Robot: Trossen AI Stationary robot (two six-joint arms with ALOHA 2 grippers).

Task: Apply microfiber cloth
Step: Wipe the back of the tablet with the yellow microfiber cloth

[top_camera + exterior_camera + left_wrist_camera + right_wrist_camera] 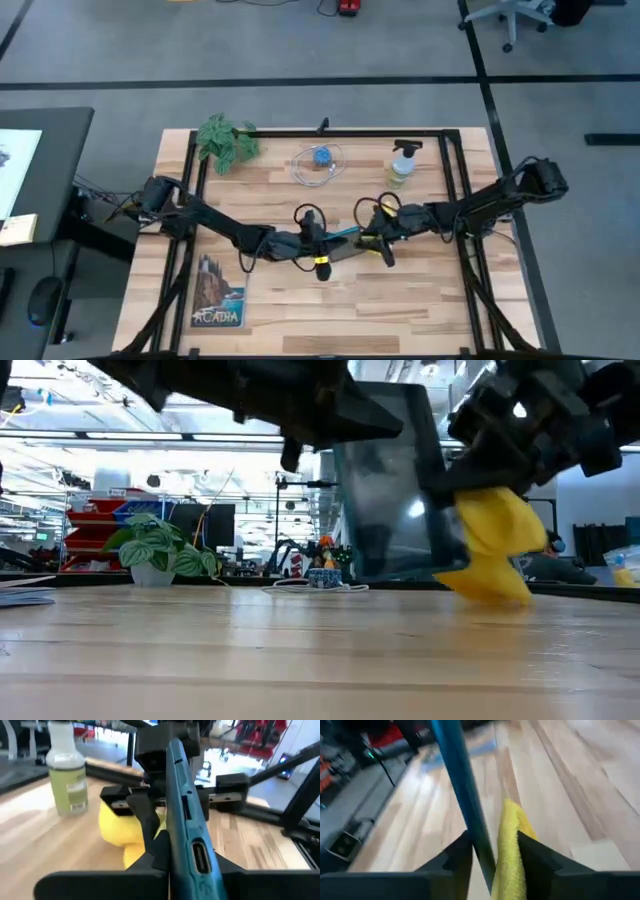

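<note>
My right tool (pixel 381 243) pinches the bunched microfiber cloth (pixel 490 545) against one face of the dark tablet (pixel 395 485), its two fingers (pixel 537 857) straddling the tablet's blue edge with the yellow fabric packed between one finger and the glass. My left tool (pixel 316 243) is clamped on the tablet from the opposite side, holding it nearly upright and clear of the surface (pixel 400 300), as the low view shows. The cloth hangs in a soft lump at the tablet's lower corner, just above the wooden planks, and the high view catches only small flecks of its yellow beside my right tool near the middle of the surface. Farther back stand a spray bottle (pixel 402 165) of pale green liquid, a small blue item inside a loop of white cable (pixel 320 163), and a potted plant (pixel 226 141) toward my left. A printed booklet (pixel 219 291) lies near the front edge on my left side.
</note>
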